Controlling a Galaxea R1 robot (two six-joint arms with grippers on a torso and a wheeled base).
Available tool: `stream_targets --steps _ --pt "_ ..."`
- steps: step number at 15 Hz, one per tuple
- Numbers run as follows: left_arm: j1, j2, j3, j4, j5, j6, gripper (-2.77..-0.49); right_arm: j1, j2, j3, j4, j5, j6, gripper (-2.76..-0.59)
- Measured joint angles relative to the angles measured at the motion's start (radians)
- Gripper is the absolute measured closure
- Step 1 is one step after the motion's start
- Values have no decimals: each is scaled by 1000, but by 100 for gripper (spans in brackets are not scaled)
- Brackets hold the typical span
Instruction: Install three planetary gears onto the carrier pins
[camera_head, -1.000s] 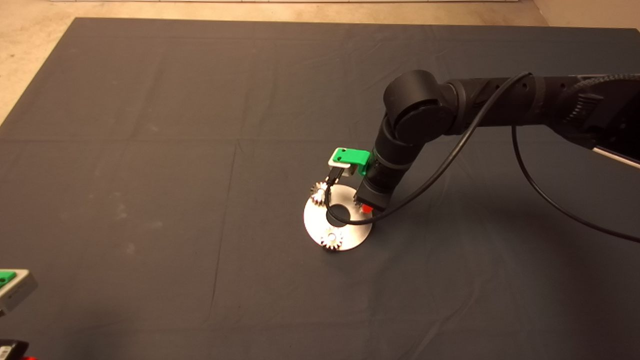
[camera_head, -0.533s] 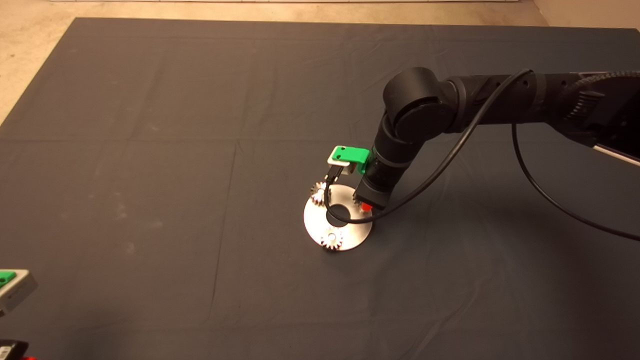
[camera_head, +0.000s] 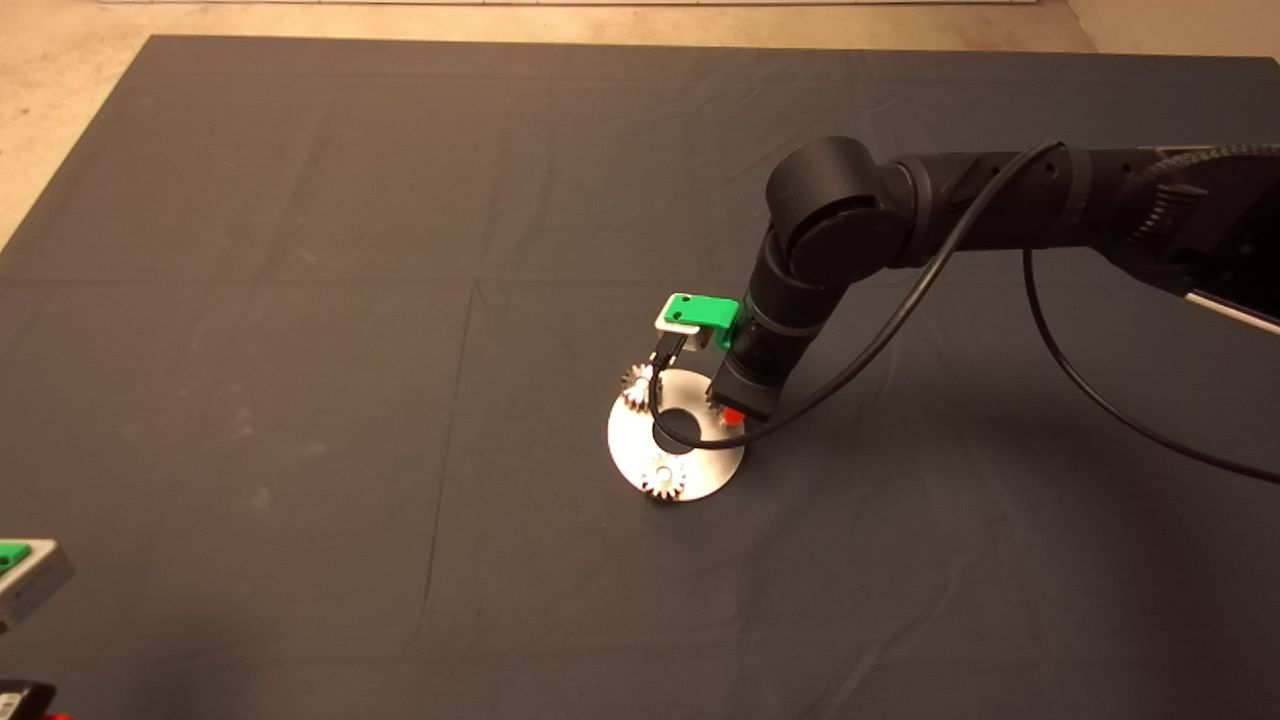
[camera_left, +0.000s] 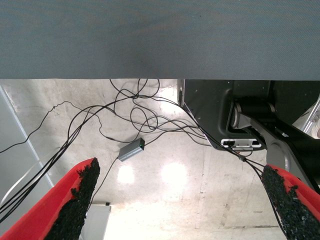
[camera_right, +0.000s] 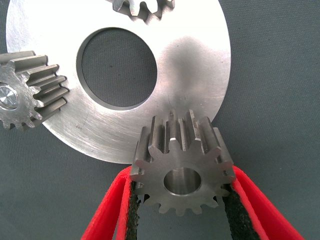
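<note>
A round silver plate (camera_head: 700, 470) (camera_right: 195, 55) with a central hole lies mid-mat. Two planetary gears sit on its carrier pins: one (camera_head: 662, 477) (camera_right: 30, 92) on the near rim, with its pin's shiny end showing in the centre, and one (camera_head: 638, 384) (camera_right: 142, 7) on the far left rim. My right gripper (camera_head: 729, 413) (camera_right: 183, 187) hangs over the plate's right rim, shut on a third gear (camera_right: 175, 145) held flat between the pads. What lies under that gear is hidden. My left gripper (camera_head: 20, 570) (camera_left: 180, 200) is parked at the lower left, open.
A black cable (camera_head: 900, 310) loops from the right arm down over the plate's hole. In the left wrist view the mat's edge (camera_left: 160, 40) shows, with floor cables and a small grey box (camera_left: 131, 149) beyond it. Bare floor (camera_head: 60, 90) borders the mat's far left.
The right arm has shifted only a touch above the plate's right rim. The plate and the two seated gears have not moved.
</note>
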Motion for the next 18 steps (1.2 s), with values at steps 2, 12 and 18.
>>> stream_targets --steps 2,12,18 --pt "0 -1 0 0 0 1 -233 -15 0 1 0 0 -2 -101" --pt "0 -3 0 0 -1 2 -233 -15 -3 0 -1 3 -14 -101" --pt "0 -3 0 0 -1 2 -233 -15 -17 0 -1 14 -27 -101"
